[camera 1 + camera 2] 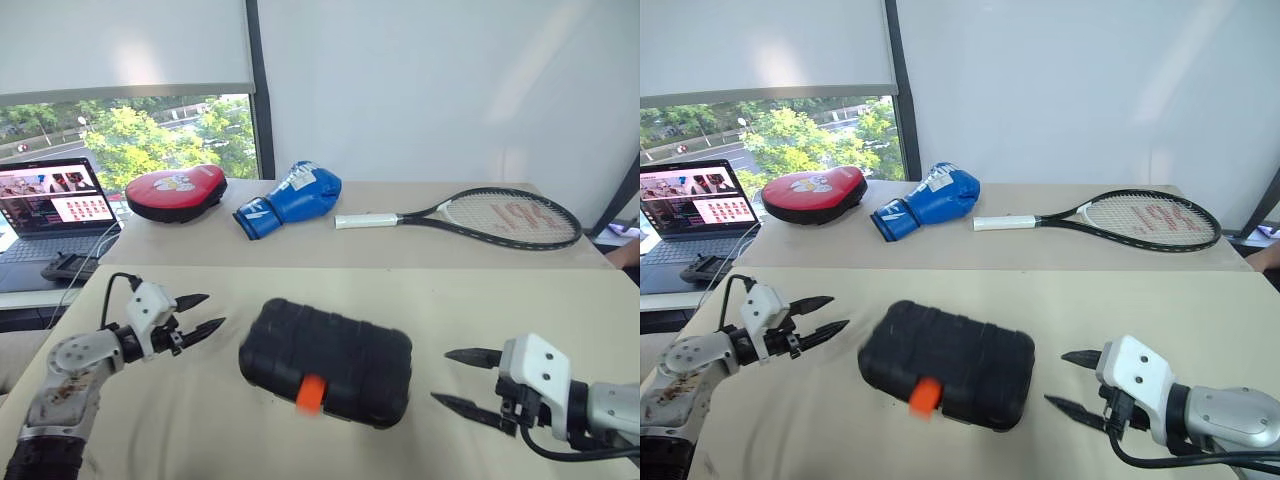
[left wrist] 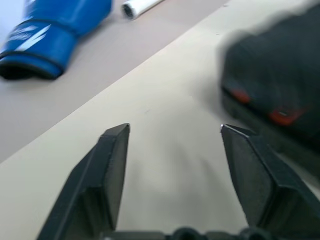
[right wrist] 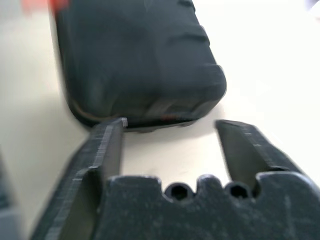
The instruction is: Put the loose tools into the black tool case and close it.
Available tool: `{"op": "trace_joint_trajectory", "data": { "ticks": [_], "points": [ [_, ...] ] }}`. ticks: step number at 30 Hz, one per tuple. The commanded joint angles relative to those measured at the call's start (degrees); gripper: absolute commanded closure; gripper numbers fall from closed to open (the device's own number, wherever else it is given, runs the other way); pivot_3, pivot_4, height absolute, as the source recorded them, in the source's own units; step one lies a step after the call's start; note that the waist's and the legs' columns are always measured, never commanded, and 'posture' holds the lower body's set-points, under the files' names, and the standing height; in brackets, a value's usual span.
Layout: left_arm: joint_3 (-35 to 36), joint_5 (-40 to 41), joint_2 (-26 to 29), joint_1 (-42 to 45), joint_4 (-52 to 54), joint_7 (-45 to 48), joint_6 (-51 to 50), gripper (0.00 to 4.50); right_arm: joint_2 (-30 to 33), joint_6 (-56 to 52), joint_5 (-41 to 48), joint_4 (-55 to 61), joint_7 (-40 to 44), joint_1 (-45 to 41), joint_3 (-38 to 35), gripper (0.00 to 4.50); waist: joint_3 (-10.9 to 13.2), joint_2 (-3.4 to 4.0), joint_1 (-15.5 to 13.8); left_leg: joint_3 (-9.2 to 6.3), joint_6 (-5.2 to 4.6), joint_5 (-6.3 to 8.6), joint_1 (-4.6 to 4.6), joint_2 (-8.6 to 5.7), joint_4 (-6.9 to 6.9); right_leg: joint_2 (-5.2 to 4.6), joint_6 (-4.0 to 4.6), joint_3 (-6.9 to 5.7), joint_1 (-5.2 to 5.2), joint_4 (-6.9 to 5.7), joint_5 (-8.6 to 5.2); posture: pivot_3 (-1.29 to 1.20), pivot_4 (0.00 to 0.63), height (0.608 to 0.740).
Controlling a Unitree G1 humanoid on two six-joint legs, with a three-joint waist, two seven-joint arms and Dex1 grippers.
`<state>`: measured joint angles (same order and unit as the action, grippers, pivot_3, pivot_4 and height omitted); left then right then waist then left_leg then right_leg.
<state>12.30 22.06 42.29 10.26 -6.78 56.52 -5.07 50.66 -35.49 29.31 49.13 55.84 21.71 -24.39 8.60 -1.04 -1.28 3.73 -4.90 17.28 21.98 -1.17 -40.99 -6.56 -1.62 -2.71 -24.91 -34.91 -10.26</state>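
The black tool case lies shut on the beige table, its ribbed lid up and its orange latch facing the front edge. It also shows in the right wrist view as the case and in the left wrist view as the case. My left gripper hangs open a short way to the left of the case, holding nothing. My right gripper stands open to the right of the case, clear of it and empty. The loose tools are out of view.
On the far table lie a tennis racket, a blue boxing glove and a red punch pad. A laptop stands open at the far left. Bare beige tabletop surrounds the case.
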Motion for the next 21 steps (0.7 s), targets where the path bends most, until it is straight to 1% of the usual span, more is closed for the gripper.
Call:
{"op": "trace_joint_trajectory", "data": {
  "ticks": [1,2,3,4,6,9,10,11,12,13,16,18,21],
  "points": [
    [0.78,4.57,0.38,1.27,4.13,1.62,-5.26,1.44,1.62,-2.9,6.51,5.78,2.4,2.99,-1.38,0.6,0.0,0.0,-0.15,0.01,0.0,0.0,0.03,0.0,0.0,0.0,0.01,0.02,-0.03,0.0,0.01,0.0,0.15,0.74],
    [0.83,5.83,0.59,1.27,5.25,2.16,-7.13,1.44,2.28,-3.48,7.21,6.4,2.52,3.32,-0.58,0.92,0.0,-0.01,-0.15,0.0,0.02,-0.01,0.05,0.0,0.02,-0.04,0.01,0.02,-0.04,0.01,0.01,0.0,0.15,0.74],
    [0.87,6.59,0.78,1.23,6.02,2.48,-8.38,1.44,2.84,-3.81,7.57,6.72,2.42,3.45,-0.07,1.14,0.0,-0.02,-0.13,0.0,0.1,-0.02,0.05,0.02,0.02,-0.08,0.01,0.03,-0.04,0.01,0.01,0.0,0.15,0.74],
    [0.99,8.81,1.59,0.81,7.86,3.69,-11.54,1.69,3.74,-4.13,8.38,7.37,2.72,3.03,2.04,1.64,0.0,-0.02,-0.13,0.0,0.38,-0.16,0.06,0.02,0.02,-0.09,0.01,0.03,-0.05,0.02,0.01,0.0,0.15,0.74],
    [1.13,12.56,3.48,-0.07,11.12,6.04,-17.29,2.21,5.04,-4.66,8.74,7.51,2.42,-0.03,7.58,2.3,0.06,-0.17,0.18,0.01,0.38,-0.15,0.05,0.02,0.02,-0.09,0.02,0.05,-0.05,0.03,0.01,0.0,0.15,0.74],
    [1.82,16.87,7.0,-0.99,15.06,8.95,-24.24,3.26,7.39,-4.86,3.49,4.53,1.74,-9.27,19.89,3.25,0.13,-0.27,0.82,0.02,0.38,-0.14,0.05,0.09,0.03,-0.04,0.11,0.05,-0.12,0.02,-0.05,0.0,0.15,0.74],
    [2.21,18.18,8.37,-1.48,16.37,10.08,-26.06,3.66,7.16,-5.9,1.49,3.11,0.64,-13.63,24.44,3.67,0.14,-0.26,0.76,0.04,0.37,-0.13,0.05,0.09,0.05,-0.01,0.16,0.05,-0.16,0.0,-0.09,0.0,0.15,0.74],
    [2.62,19.19,9.34,-1.85,17.46,10.78,-27.43,3.89,7.01,-6.73,-0.41,1.88,-0.1,-17.13,28.17,3.91,0.17,-0.3,0.84,0.03,0.36,-0.13,0.07,0.08,0.04,0.01,0.17,0.02,-0.17,0.0,-0.1,0.0,0.15,0.74],
    [3.04,19.89,9.9,-2.17,18.53,10.78,-28.38,4.41,7.09,-7.03,-2.23,0.82,-0.73,-19.78,30.99,4.35,0.21,-0.3,0.82,0.03,0.38,-0.14,0.04,0.1,0.07,0.05,0.21,0.01,-0.18,-0.02,-0.13,0.0,0.15,0.74],
    [3.64,20.36,10.5,-2.58,19.74,10.81,-28.95,4.49,6.16,-7.91,-4.52,-0.96,-2.41,-23.27,34.09,4.46,0.23,-0.3,0.75,0.03,0.39,-0.16,0.08,0.11,0.08,0.07,0.24,-0.01,-0.23,-0.04,-0.14,0.0,0.15,0.74],
    [6.45,22.84,12.76,-4.39,24.39,11.14,-31.44,4.49,2.31,-13.19,-10.03,-7.71,-8.71,-33.74,39.62,4.46,0.3,-0.41,0.74,0.02,0.7,-0.34,0.11,0.09,0.13,0.13,0.33,-0.07,-0.28,-0.08,-0.18,0.0,0.15,0.74],
    [8.78,25.43,14.49,-5.98,27.46,11.99,-33.7,4.49,0.16,-17.67,-11.39,-12.22,-11.5,-39.97,40.24,4.46,0.41,-0.65,1.1,0.01,0.82,-0.38,0.1,0.23,0.12,0.13,0.48,-0.06,-0.25,-0.04,-0.1,0.0,0.15,0.74],
    [11.62,27.8,16.1,-7.94,31.23,12.17,-35.81,4.49,-1.4,-20.0,-12.52,-17.85,-12.56,-46.66,41.05,4.46,0.54,-0.56,1.19,0.02,0.9,-0.47,0.11,0.21,0.09,0.09,0.75,-0.06,-0.28,-0.06,-0.03,0.0,0.15,0.74]
  ]
}}
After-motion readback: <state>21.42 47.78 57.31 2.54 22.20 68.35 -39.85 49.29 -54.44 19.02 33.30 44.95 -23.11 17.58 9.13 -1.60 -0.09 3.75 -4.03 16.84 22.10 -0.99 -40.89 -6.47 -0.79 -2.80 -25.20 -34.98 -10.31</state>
